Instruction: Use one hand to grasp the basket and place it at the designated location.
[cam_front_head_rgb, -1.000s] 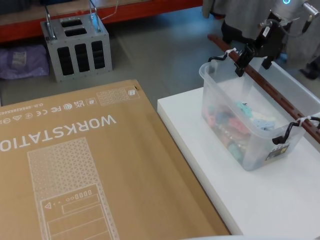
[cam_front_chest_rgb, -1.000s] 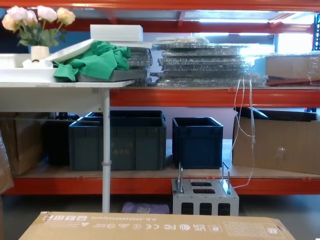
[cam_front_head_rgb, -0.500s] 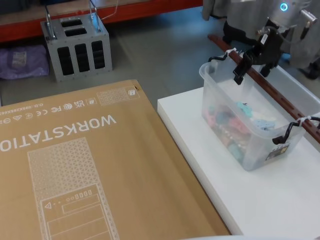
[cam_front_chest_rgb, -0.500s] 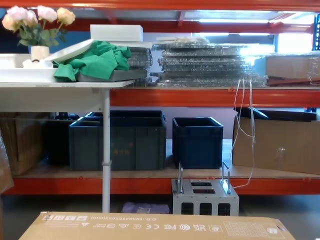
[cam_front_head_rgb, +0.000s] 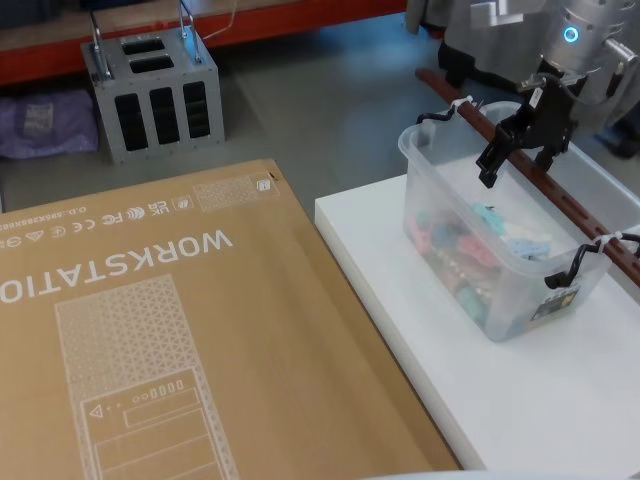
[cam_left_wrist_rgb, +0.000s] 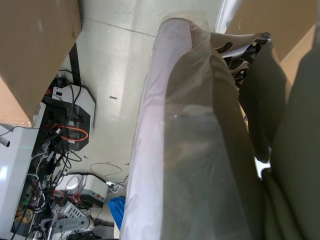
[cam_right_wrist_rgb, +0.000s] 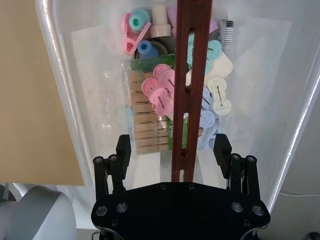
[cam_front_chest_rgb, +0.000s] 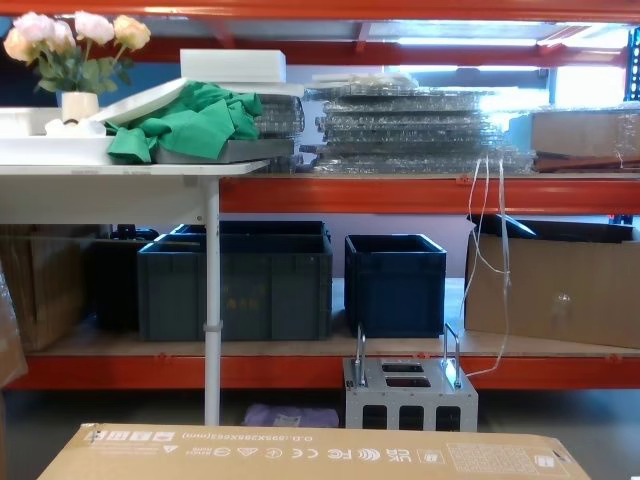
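Note:
The basket (cam_front_head_rgb: 452, 238) is a translucent tub standing on a white platform (cam_front_head_rgb: 380, 260) at the right of the head view. It holds several pastel clips and wooden pegs (cam_right_wrist_rgb: 150, 125). A reddish-brown bar handle (cam_front_head_rgb: 560, 205) runs across its top, fixed with white zip ties (cam_front_head_rgb: 458, 103). My right gripper (cam_front_head_rgb: 518, 160) hangs open over the far half of the basket, one finger on each side of the handle (cam_right_wrist_rgb: 187, 75). In the right wrist view the gripper (cam_right_wrist_rgb: 173, 149) straddles the bar with clear gaps on both sides. The left arm is parked out of the way.
A large cardboard box printed WORKSTATION (cam_front_head_rgb: 150, 330) fills the left and lies against the platform's edge. A small grey metal box with two handles (cam_front_head_rgb: 155, 95) stands on the floor behind it. Dark blue crates (cam_front_chest_rgb: 395, 285) sit on the low shelf beyond.
My right gripper has slid along the handle toward the basket's middle and dropped lower around the bar. The basket has not moved.

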